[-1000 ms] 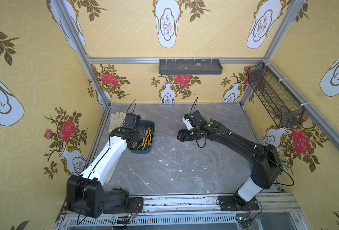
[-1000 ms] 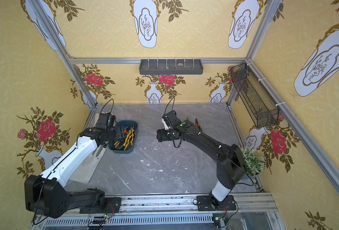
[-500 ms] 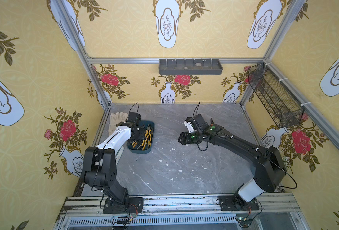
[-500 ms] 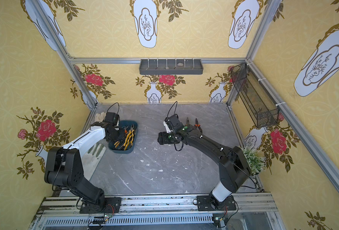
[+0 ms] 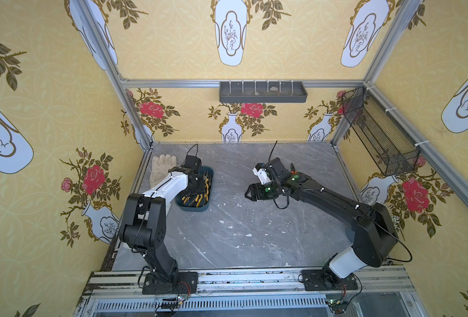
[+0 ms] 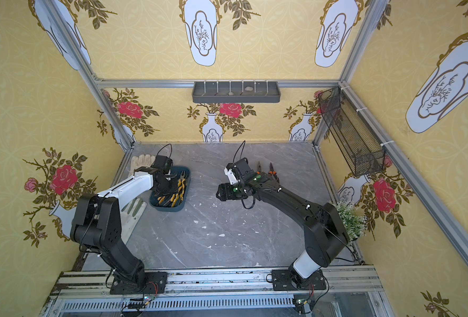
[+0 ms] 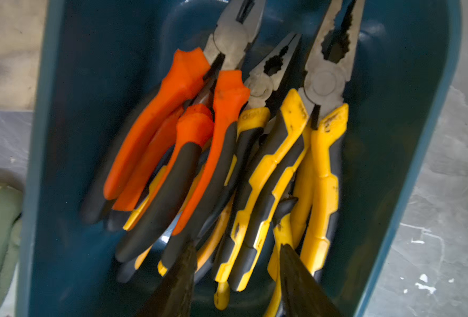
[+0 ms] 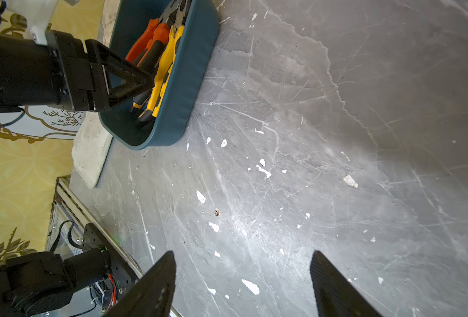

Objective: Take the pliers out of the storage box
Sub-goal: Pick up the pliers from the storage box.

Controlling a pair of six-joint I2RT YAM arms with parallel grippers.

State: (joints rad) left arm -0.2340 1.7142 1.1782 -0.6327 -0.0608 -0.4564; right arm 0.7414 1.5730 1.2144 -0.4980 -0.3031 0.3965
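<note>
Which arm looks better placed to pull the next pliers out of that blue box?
Left. The left hand sits inside the storage box, fingers either side of yellow-handled pliers. The right hand hangs open over the table.

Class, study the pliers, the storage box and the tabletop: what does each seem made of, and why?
Pliers: dull grey scuffed metal heads; handles look like matte rubbery plastic. Storage box: smooth teal plastic, probably moulded: rounded corners, soft sheen. Tabletop: grey veined, chipped surface; stone or laminate, unclear.
</note>
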